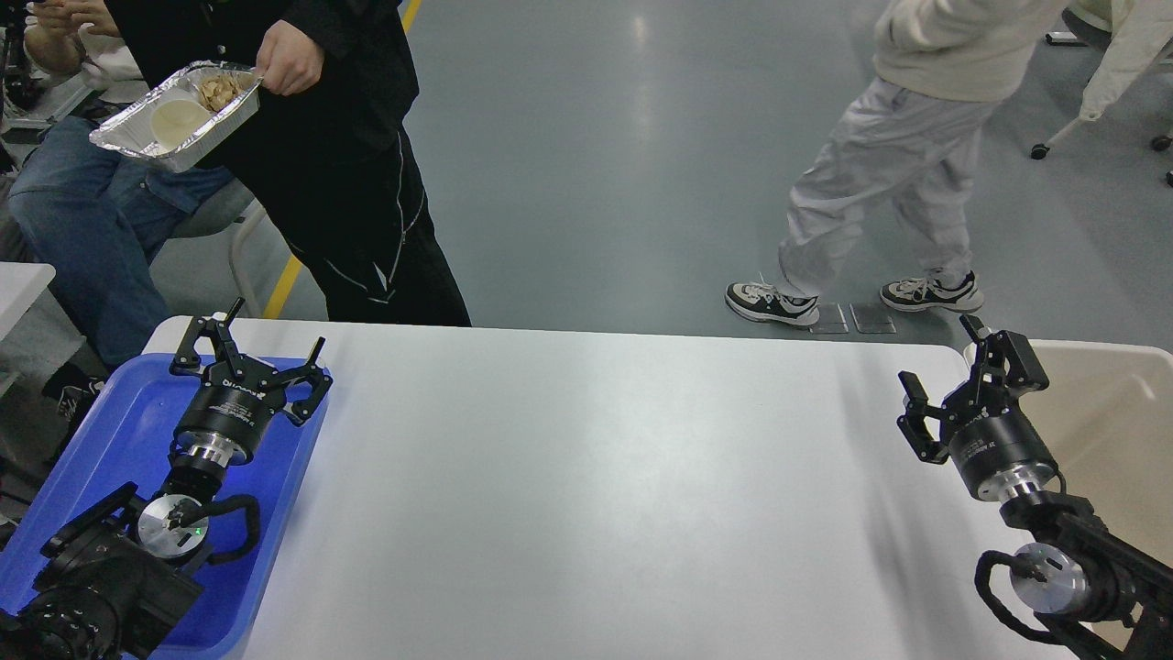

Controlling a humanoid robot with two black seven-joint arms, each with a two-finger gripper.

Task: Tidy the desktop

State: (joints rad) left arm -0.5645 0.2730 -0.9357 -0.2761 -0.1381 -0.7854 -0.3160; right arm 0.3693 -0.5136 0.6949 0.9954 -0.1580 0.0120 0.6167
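The desktop is a wide white-grey tabletop with rounded corners, and nothing lies on its bare surface. My left gripper is open and empty, held over the blue tray at the table's left end. My right gripper is open and empty, over the table's right edge beside the beige bin.
A person in black stands at the table's far left corner holding a foil food container. A person in white trousers walks behind the far right side. A seated person in jeans is at the far left.
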